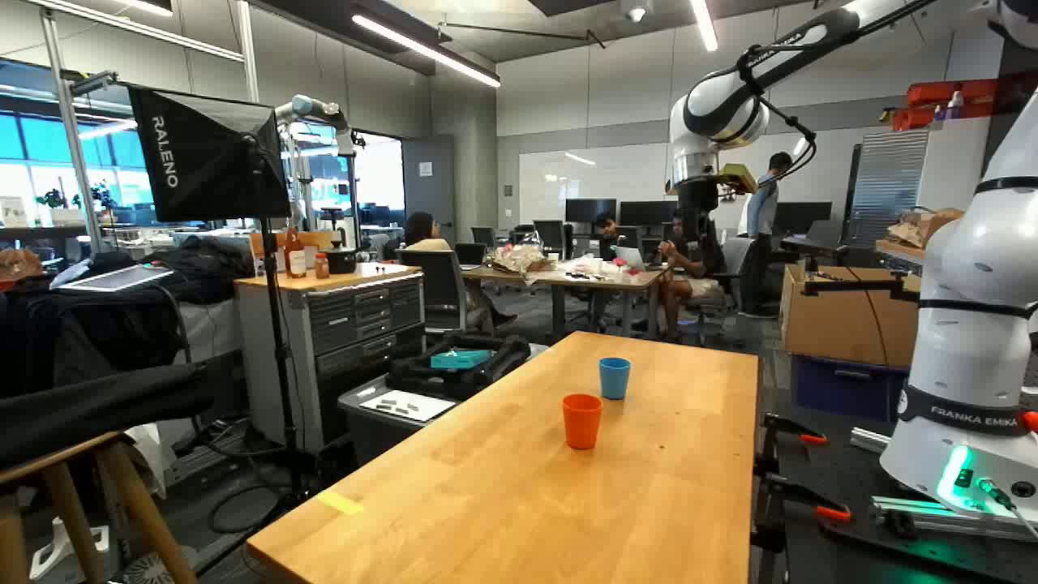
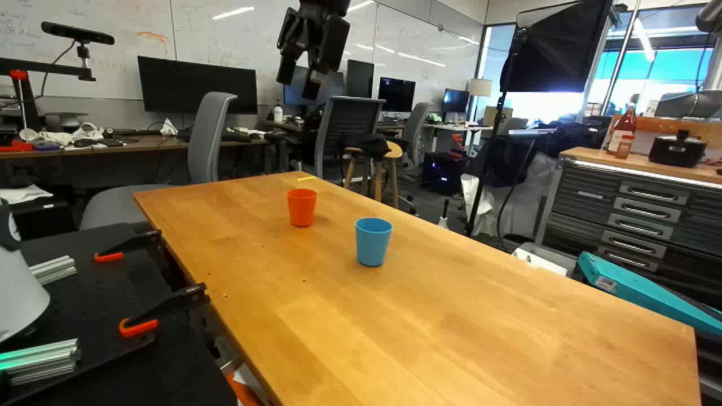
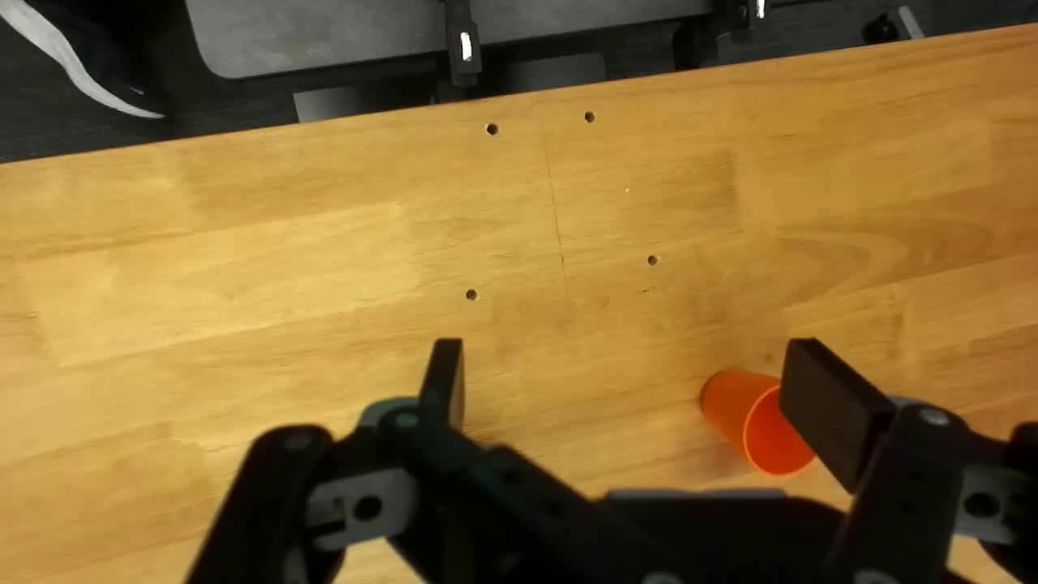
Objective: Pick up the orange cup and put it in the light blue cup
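Pick-up had not begun

In an exterior view the orange cup stood on the table near the blue cup — grasp and placing both remained; in an exterior view the gripper hung high, clamps at the table's edge seemingly no obstacle; in the wrist view its jaws stood wide apart, empty.

Orange cup stands upright; blue cup nearby.

orange cup; light blue cup: smooth plastic | table: smooth wood
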Controlling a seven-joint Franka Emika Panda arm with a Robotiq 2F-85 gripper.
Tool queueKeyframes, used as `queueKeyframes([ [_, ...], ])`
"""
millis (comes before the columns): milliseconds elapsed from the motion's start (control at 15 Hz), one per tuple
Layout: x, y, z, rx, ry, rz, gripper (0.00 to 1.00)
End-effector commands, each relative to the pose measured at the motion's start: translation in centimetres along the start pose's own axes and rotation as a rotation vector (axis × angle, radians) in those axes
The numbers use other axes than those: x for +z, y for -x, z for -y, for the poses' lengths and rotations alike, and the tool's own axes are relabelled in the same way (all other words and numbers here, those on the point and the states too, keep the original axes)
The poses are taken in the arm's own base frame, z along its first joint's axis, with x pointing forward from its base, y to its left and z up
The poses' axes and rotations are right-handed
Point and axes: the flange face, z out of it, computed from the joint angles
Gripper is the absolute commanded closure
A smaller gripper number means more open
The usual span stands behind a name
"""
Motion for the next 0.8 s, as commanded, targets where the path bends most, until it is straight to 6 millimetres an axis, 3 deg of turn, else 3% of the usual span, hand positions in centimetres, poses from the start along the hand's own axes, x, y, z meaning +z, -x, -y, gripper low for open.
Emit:
queueKeyframes([
  [0,-0.1,0.0,0.0,0.0,0.0,-0.001,0.0],
  [333,-0.3,0.0,0.0,0.0,0.001,-0.006,0.0],
  [467,1.0,-0.6,1.9,-0.052,0.029,-0.041,0.0],
  [733,6.6,-2.1,7.8,-0.165,0.082,-0.054,0.0],
])
